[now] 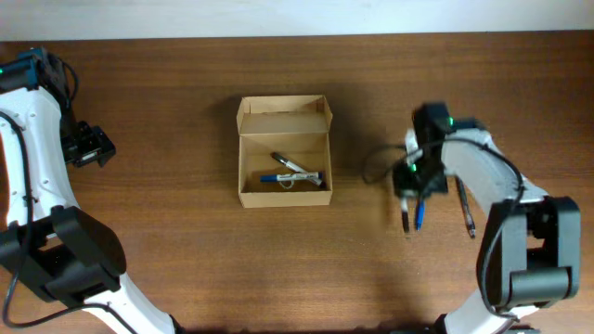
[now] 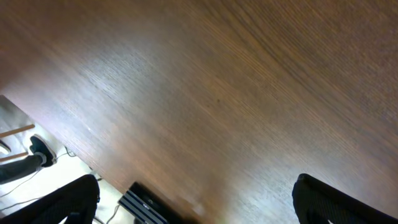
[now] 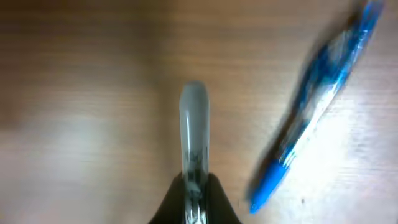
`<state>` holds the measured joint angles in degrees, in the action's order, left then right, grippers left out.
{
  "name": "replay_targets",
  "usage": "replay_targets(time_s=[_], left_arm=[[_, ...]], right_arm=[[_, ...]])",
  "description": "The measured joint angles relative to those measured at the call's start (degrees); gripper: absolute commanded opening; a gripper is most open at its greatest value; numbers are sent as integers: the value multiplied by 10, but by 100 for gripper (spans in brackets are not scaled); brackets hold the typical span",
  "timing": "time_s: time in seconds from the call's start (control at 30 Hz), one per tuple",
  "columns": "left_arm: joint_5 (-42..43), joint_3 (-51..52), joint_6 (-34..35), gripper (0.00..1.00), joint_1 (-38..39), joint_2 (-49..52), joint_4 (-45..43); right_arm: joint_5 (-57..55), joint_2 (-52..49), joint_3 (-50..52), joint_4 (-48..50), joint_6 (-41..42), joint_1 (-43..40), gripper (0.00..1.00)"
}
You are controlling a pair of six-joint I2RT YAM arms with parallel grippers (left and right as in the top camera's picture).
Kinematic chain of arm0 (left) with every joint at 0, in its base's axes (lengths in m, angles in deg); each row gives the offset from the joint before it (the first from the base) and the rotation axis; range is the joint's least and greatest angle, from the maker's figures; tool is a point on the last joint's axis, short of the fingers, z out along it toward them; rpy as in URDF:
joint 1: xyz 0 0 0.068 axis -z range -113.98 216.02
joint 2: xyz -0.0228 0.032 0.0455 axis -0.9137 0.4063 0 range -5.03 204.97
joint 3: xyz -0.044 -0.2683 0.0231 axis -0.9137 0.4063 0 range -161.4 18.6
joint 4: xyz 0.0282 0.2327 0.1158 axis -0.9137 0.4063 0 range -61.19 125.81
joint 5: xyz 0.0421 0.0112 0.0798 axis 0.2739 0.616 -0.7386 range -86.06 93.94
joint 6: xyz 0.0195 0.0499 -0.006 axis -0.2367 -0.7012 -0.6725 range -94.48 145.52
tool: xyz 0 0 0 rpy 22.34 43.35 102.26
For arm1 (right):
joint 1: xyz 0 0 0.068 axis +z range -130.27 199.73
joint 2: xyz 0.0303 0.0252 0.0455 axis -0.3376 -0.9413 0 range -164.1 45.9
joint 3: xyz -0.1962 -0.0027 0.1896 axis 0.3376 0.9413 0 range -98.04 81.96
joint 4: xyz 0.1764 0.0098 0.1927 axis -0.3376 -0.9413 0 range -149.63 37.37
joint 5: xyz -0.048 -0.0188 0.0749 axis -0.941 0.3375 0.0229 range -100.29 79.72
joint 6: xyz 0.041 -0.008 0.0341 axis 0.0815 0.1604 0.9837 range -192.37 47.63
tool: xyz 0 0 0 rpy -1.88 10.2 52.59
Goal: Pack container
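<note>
You have the box (image 1: 283, 122) in the middle of the table (image 1: 167, 241), with pens (image 1: 295, 175) inside it. Well to its right are a pen (image 1: 406, 221), a second pen (image 1: 419, 214) just beside it, and a third pen (image 1: 465, 210) farther right.

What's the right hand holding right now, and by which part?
A grey pen, pinched near its middle by the right hand; one end sticks out ahead.
</note>
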<state>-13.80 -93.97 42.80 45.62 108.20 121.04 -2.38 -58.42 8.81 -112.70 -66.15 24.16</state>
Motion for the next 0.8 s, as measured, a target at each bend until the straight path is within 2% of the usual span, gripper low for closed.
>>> replay_targets(time_s=[0.03,0.1,0.2,0.3,0.53,0.7,0.8], left_arm=[[1,0,0,100,0,0,-2],[0,0,0,100,0,0,-1],[2,0,0,100,0,0,-1],[2,0,0,100,0,0,-1],[2,0,0,100,0,0,-1],[2,0,0,100,0,0,-1],[2,0,0,100,0,0,-1]], right_arm=[[0,0,-30,-22,-6,6,4],[5,2,-151,-68,-38,37,4],[9,3,-292,-93,-102,91,4],[11,12,-376,-92,-183,151,4],[25,15,-409,-75,-398,282,4],[30,-43,-409,-75,-510,319,4],[31,-97,-409,-74,-551,320,4]])
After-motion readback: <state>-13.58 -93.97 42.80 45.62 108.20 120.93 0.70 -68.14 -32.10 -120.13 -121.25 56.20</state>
